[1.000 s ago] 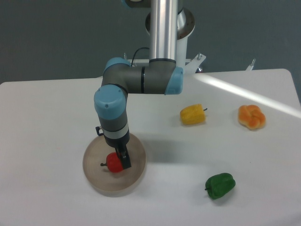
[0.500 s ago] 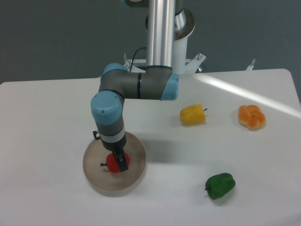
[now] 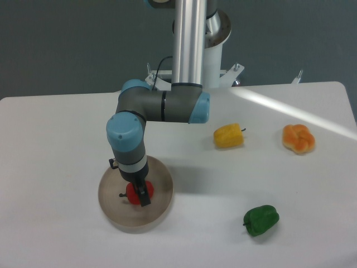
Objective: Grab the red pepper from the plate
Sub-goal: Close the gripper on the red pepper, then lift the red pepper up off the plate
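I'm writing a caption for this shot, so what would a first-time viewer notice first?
The eye lands on the grey-and-blue arm bending down over the plate at front left, its gripper down at the red pepper. Next come three bright toys on the white table: a yellow pepper, an orange piece and a green pepper.

a white flat table (image 3: 67, 134) carries a round beige shallow plate (image 3: 114, 209). well right of the plate lie a yellow toy pepper (image 3: 228, 135), an orange lobed toy pumpkin (image 3: 298, 138) farther right, and a green toy pepper (image 3: 261, 220) nearer the front edge.
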Controlling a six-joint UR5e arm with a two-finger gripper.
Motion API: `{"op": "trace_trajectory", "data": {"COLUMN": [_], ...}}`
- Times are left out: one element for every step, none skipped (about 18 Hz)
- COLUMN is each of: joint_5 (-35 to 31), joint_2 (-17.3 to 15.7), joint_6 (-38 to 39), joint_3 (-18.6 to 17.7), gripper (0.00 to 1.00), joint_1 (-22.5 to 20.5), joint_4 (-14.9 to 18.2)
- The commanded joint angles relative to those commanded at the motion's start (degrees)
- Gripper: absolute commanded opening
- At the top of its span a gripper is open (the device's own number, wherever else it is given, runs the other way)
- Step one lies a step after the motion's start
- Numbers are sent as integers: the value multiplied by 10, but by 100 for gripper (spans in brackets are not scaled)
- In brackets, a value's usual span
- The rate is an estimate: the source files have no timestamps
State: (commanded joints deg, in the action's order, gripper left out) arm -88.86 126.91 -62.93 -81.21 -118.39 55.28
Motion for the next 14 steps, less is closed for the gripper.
{"op": "trace_trajectory", "data": {"joint_5": [0, 0, 1, 0, 0, 1, 1, 1, 1, 1, 1, 1, 1, 1], "joint_2": [1, 3, 3, 3, 3, 3, 4, 4, 4, 4, 4, 3, 2, 1], "joint_6": [0, 0, 0, 0, 0, 0, 0, 0, -1, -1, -2, -2, -4, -6], "joint_3": [1, 1, 2, 2, 2, 2, 3, 3, 3, 3, 3, 3, 4, 4], "gripper": [100, 100, 100, 100, 100, 100, 92, 87, 81, 77, 73, 71, 70, 70], "joint_1": [2, 2, 3, 3, 2, 3, 3, 3, 3, 2, 3, 2, 3, 2], "joint_4": [0, 0, -1, 0, 0, 0, 0, 0, 0, 0, 0, 0, 0, 0]}}
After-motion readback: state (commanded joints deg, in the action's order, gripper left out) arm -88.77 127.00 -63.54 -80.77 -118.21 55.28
